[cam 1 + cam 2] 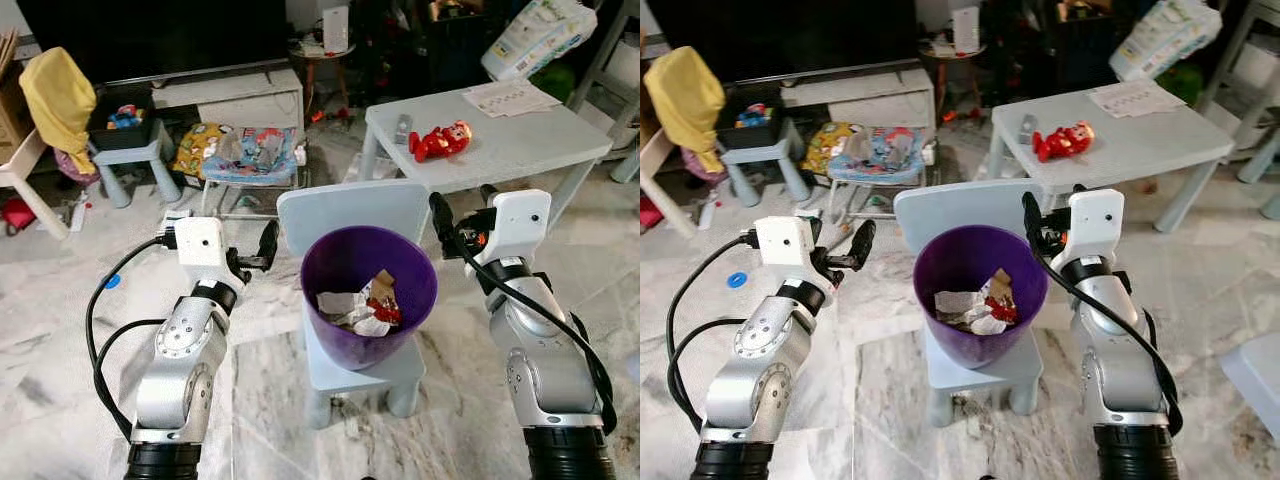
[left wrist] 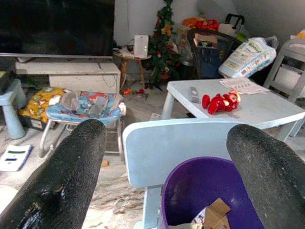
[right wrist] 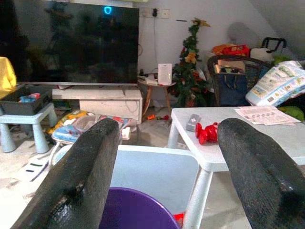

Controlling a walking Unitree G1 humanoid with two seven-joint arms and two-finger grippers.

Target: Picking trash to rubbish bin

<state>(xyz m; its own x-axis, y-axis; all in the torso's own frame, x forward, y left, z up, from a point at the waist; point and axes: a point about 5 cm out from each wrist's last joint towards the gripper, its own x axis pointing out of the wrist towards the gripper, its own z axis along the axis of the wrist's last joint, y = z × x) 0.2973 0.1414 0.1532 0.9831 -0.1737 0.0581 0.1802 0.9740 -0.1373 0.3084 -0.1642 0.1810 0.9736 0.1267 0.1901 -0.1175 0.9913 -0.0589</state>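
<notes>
left eye view: crumpled paper and red wrapper trash (image 1: 360,305) in the purple plastic bin (image 1: 330,258) looks light, soft; pinch a raised fold. left gripper (image 1: 262,250) and right gripper (image 1: 438,215) fingers spread wide, empty.

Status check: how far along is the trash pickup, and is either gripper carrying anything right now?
Done: crumpled wrappers already lie inside the purple bin on the small chair. In hand: nothing; the left gripper and right gripper hover open on either side of the bin. Left: a red toy and a remote sit on the table; whether they count as trash I cannot tell.
</notes>
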